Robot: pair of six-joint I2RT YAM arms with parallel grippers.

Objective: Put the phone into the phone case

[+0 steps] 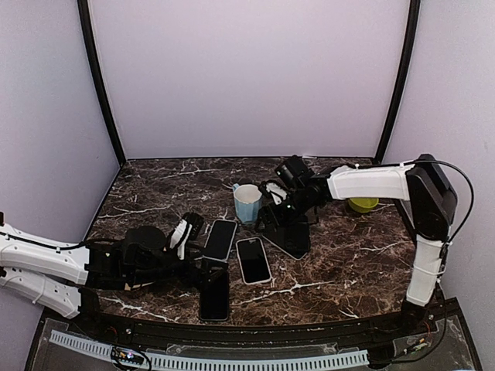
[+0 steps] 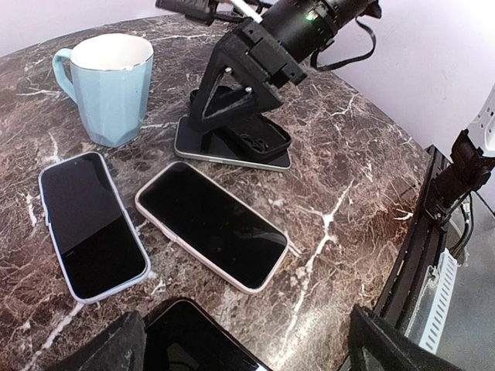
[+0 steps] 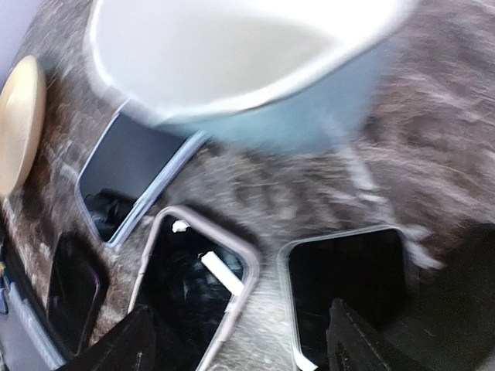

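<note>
left arm (image 1: pixel 39 267) & right arm (image 1: pixel 371 182): white shells, black joints. thin black cable (image 1: pixel 470 189) loops off right elbow. right gripper (image 2: pixel 236 104) black, triangular frame, pale screws.

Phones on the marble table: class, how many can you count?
4. A blue-rimmed phone near the mug; pale-rimmed phone right of it; dark phone at the near edge; fourth phone under the right tool. More could hide beneath the arms.

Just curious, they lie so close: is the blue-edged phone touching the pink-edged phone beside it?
Apart. The left wrist view shows a strip of bare marble table running between the blue-edged phone and the pink-edged phone.
</note>
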